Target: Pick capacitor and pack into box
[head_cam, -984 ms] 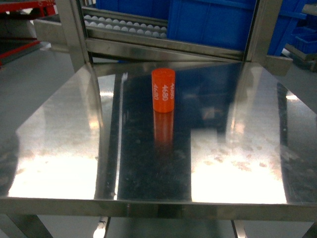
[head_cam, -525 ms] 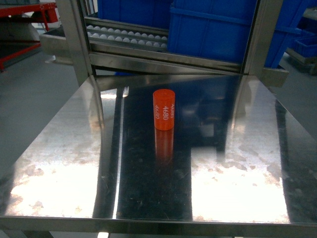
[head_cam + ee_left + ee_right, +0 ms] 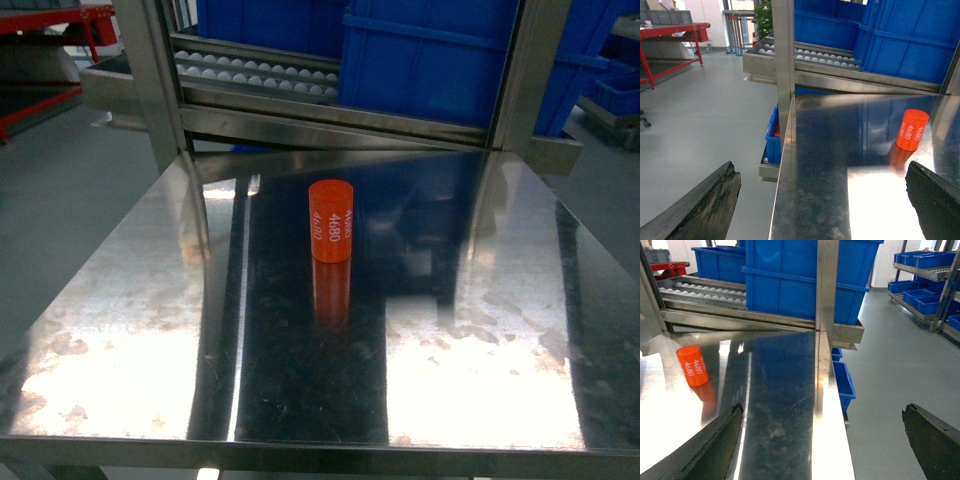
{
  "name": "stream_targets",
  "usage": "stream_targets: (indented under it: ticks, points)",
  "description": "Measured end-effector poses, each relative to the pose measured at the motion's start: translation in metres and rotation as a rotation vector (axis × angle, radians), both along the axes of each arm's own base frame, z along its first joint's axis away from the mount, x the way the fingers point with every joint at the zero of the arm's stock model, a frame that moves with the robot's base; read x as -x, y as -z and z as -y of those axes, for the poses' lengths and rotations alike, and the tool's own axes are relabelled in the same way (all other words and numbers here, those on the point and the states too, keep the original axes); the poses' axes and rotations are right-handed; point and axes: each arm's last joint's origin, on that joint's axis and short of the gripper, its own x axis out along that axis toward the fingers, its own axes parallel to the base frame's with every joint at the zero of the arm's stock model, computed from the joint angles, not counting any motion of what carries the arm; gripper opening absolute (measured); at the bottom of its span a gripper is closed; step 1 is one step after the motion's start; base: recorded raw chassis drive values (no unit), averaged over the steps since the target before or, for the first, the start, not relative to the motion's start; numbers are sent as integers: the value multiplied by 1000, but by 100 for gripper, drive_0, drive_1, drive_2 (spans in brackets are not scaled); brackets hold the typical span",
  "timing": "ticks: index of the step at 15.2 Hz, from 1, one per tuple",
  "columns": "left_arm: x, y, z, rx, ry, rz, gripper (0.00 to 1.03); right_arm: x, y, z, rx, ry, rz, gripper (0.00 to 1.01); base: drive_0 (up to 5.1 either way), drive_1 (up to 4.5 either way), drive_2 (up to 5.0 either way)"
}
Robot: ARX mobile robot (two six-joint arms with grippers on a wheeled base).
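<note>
Orange capacitor (image 3: 331,221) upright on the steel worktop (image 3: 130,310).
Left pincer (image 3: 822,200) and right pincer (image 3: 822,437) both spread, holding nothing.

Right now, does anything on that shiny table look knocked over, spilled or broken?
Nothing stands out. The orange capacitor stands upright and alone on the steel table, with only its reflection beneath it. The blotchy patches are glare and smudges, not a spill. Both grippers hang open off the table's sides.

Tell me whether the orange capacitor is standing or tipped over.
Standing. The capacitor rests on its flat end on the steel table, round top facing up.
</note>
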Motion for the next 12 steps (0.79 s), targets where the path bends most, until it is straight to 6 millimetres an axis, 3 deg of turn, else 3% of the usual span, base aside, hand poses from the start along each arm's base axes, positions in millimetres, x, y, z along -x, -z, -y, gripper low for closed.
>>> stream_targets:
  ticks: [12]
  points:
    - [0, 0, 0, 0, 0, 0, 98, 0, 0, 0, 0, 0, 0, 98, 0, 0, 0]
